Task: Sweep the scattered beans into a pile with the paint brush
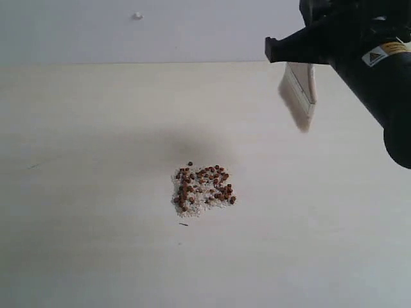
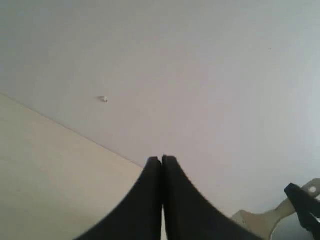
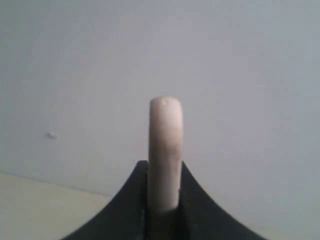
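Note:
The beans (image 1: 203,188) lie gathered in one compact patch at the middle of the pale table (image 1: 77,192), reddish-brown pellets mixed with off-white grains. High at the back right, my right gripper (image 1: 300,54) is shut on the paint brush (image 1: 300,95), which hangs well above the table with its cream bristles pointing down. In the right wrist view the wooden handle (image 3: 165,135) stands up between the black fingers (image 3: 192,200). My left gripper (image 2: 161,160) is shut and holds nothing; it does not show in the exterior view. Part of the brush (image 2: 257,221) shows in the left wrist view.
A small dark sliver (image 1: 183,224) lies just in front of the bean patch. A grey wall (image 1: 160,32) rises behind the table, with a tiny white speck (image 1: 137,15) on it. The right arm (image 1: 385,83) fills the upper right corner.

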{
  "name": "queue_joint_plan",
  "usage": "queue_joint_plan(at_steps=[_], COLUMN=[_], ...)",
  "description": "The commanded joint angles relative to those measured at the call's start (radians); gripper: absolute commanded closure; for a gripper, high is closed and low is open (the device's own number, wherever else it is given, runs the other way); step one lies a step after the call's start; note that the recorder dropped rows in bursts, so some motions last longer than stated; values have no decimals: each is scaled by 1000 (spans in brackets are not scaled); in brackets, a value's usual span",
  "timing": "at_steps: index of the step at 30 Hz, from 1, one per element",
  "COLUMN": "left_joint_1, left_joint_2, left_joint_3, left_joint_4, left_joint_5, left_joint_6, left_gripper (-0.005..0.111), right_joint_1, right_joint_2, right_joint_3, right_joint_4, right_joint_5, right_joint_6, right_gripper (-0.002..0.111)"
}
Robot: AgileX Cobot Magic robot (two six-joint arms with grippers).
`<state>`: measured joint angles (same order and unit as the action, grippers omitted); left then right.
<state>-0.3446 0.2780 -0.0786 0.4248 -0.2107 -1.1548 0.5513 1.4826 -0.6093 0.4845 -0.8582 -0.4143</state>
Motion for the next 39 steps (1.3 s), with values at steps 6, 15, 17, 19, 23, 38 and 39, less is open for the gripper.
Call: queue_joint_plan(at_steps=[6,15,17,19,23,38,39], left_joint_1=[-3,-3,-3,-3,-3,-3,-3], left_joint_2=[-3,-3,-3,-3,-3,-3,-3], left_joint_3=[5,5,5,5,5,5,5], left_joint_4=[6,6,6,6,6,6,6], left_joint_5=[-2,-2,-2,-2,-2,-2,-2], left_joint_6=[-1,-1,-1,-1,-1,-1,-1], left_gripper=[107,107,107,107,107,107,107], right_joint_1=[-135,-144,-153,-181,-256,-457,-457], right_joint_2=[158,243,255,265,283,468,481], right_joint_3=[-169,-335,-335,-335,-335,-532,-550], right_joint_4=[-419,-888,-978,-1119,-1388,-2040,-2047], right_joint_5=[156,340,287,193,-66,-363,-363], right_joint_6=[11,318,405,553,801,1258,1280], right_gripper=[108,108,108,108,108,108,108])
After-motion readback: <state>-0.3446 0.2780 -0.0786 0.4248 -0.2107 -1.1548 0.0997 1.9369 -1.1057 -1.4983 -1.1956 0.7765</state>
